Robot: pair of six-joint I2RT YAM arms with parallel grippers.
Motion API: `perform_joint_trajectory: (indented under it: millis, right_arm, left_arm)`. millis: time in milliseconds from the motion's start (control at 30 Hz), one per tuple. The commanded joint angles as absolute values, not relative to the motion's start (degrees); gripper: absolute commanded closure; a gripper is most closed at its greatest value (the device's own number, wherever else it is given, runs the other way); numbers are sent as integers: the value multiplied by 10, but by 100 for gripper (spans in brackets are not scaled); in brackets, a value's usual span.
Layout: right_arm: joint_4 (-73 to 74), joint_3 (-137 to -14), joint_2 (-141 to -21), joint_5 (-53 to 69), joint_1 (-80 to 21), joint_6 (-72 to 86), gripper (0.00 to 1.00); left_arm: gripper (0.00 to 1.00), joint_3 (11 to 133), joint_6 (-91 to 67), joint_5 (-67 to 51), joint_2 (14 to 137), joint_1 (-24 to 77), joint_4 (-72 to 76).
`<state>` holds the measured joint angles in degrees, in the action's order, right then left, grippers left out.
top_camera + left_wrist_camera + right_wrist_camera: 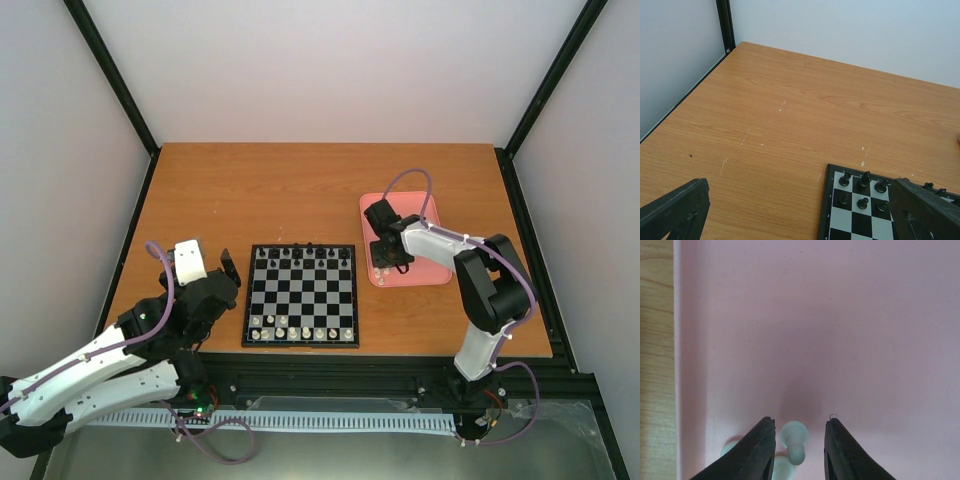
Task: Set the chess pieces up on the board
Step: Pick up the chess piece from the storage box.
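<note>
Chessboard [300,297] lies mid-table in the overhead view, with cream pieces [300,332] along its near row and black pieces [300,252] filling the far rows. My right gripper [385,262] hangs over the pink tray [425,205], and my left gripper [215,275] hovers just beside the board's left edge.

Left wrist view: my fingers [677,210] are spread wide with nothing between them.

Right wrist view: my jaws stand narrow around a cream pawn [794,440], not yet pinching it. Its neighbour [782,470] sits just beside it. I should centre on the pawn alone, squeeze gently, then lift straight so the neighbour stays put.
</note>
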<state>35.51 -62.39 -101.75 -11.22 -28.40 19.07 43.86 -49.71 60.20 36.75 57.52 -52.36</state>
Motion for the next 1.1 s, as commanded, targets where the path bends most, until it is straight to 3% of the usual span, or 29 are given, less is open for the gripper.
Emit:
perform_joint_trajectory:
  millis: [0, 100, 467, 1067]
  right_arm:
    - [342, -624, -1024, -107, -276, 191, 68]
    - [342, -628, -1029, -107, -275, 192, 68]
    - [340, -629, -1034, -122, -272, 195, 94]
    - [428, -676, -880, -75, -311, 184, 95]
  left_arm:
    - [0, 444, -491, 611, 369, 572, -515]
    - [0, 444, -491, 610, 369, 572, -515]
    - [0, 444, -492, 612, 369, 572, -516]
    - [0, 447, -496, 617, 375, 572, -520]
